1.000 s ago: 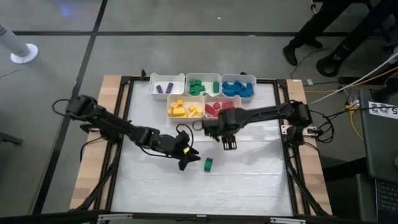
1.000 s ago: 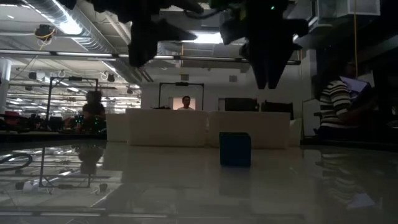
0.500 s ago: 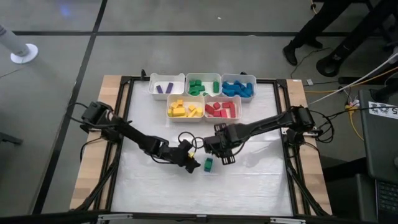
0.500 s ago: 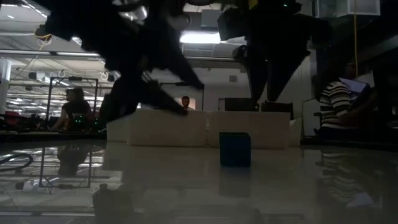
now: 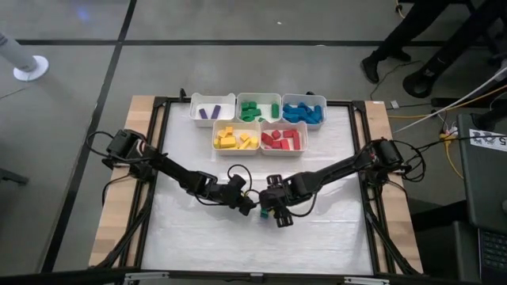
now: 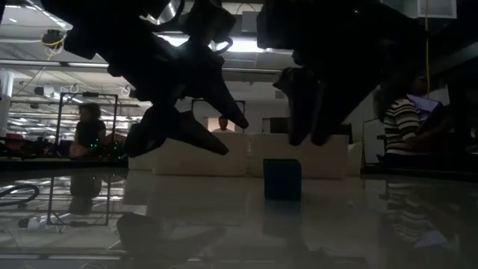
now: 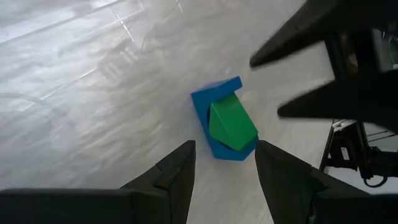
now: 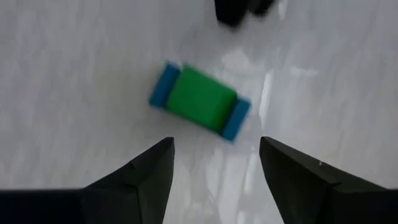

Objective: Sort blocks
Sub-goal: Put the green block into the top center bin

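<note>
A green block (image 8: pixel 199 98) lies on top of a longer blue block (image 8: pixel 163 84), whose two ends stick out from under it. The pair rests on the white table near its middle (image 5: pixel 262 210) and shows as a dark cube in the low view (image 6: pixel 282 179). My left gripper (image 7: pixel 225 168) is open, low, just left of the pair and pointing at it. My right gripper (image 8: pixel 214 165) is open, above and just right of the pair, pointing steeply down. Neither touches the blocks.
Five white bins stand at the far edge: purple (image 5: pixel 212 111), green (image 5: pixel 259 107), blue (image 5: pixel 303 109), yellow (image 5: pixel 236 137), red (image 5: pixel 283 138), each with blocks of its colour. The two grippers stand close together (image 5: pixel 252 207), (image 5: pixel 279 215). People show in the room behind.
My right gripper has come from beside the red bin toward the table's near edge and down, tipping more steeply, to just above the block pair. My left gripper has sunk toward the table and rolled about its own line. The blocks have stayed put.
</note>
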You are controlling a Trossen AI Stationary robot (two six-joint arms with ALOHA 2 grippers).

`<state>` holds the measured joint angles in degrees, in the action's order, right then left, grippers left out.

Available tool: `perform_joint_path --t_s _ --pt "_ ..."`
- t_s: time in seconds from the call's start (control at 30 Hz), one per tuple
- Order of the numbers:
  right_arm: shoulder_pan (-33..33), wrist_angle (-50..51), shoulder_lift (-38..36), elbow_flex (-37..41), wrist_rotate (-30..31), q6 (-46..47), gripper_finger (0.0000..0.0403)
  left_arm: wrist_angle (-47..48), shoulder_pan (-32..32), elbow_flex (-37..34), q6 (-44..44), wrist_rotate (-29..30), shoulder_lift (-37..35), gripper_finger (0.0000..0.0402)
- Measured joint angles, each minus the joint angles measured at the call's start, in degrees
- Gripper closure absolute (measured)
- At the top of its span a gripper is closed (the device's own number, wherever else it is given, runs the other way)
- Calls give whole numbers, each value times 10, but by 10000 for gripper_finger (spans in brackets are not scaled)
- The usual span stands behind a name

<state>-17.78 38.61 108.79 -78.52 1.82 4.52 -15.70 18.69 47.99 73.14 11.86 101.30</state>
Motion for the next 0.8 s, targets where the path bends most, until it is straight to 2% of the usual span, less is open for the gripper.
perform_joint_path --t_s 0.17,0.4,0.53,0.67,0.8 --pt "0 -36 0 10 1 17 166 0 0 0 0 0 0 247" --pt "1 -38 0 10 36 -6 166 0 0 0 0 0 0 247" --pt "1 -44 0 10 34 -79 166 0 0 0 -1 0 0 247" --pt "1 -45 0 10 5 -185 166 0 0 0 -21 -1 0 247" --pt "1 -46 0 10 -45 -266 166 0 0 0 -29 -44 0 247"
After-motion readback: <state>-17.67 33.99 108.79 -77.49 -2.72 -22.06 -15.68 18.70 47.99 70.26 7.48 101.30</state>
